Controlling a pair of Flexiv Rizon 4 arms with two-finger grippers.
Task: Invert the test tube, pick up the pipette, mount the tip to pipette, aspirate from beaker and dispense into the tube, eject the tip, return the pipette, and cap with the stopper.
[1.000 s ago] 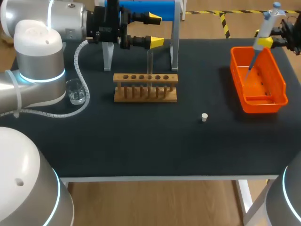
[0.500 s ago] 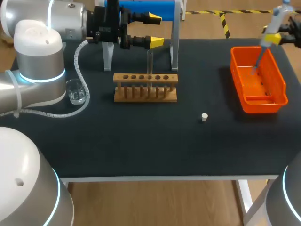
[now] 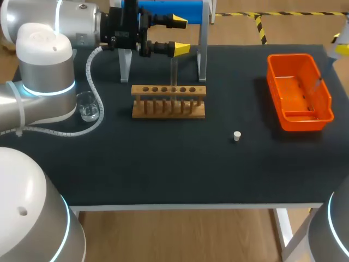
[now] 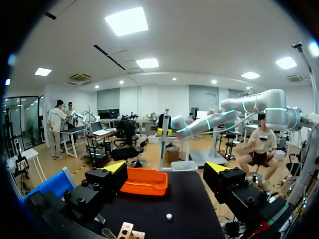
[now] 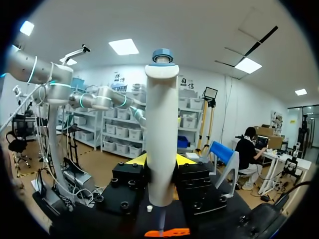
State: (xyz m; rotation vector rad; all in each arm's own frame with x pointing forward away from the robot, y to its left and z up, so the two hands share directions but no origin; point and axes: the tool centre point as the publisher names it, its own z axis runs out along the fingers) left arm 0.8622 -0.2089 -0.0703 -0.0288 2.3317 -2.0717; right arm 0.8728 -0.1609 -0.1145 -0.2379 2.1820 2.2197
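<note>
In the right hand [image 5: 162, 162], the pipette [image 5: 162, 119] was held upright
The left hand [image 3: 181, 35] gaped wide near the upright test tube [image 3: 174, 71]; the stopper [image 3: 236, 136] lay loose, so returning and capping apparently remained

Shells: silver-grey, rounded left arm [image 3: 38, 82] with pale domed joint caps; grey-shelled right arm [image 3: 334, 232] alike.
Lights: glowing cyan rings round the joints.
Wiring: white ribbed cable [image 3: 91, 68] looped beside the left arm.
Ends: black blocky left gripper [image 4: 165, 167] and black blocky right gripper [image 5: 159, 160] — each with bright yellow wedge tips.
Fasteners: round black screw heads on the finger blocks.
</note>
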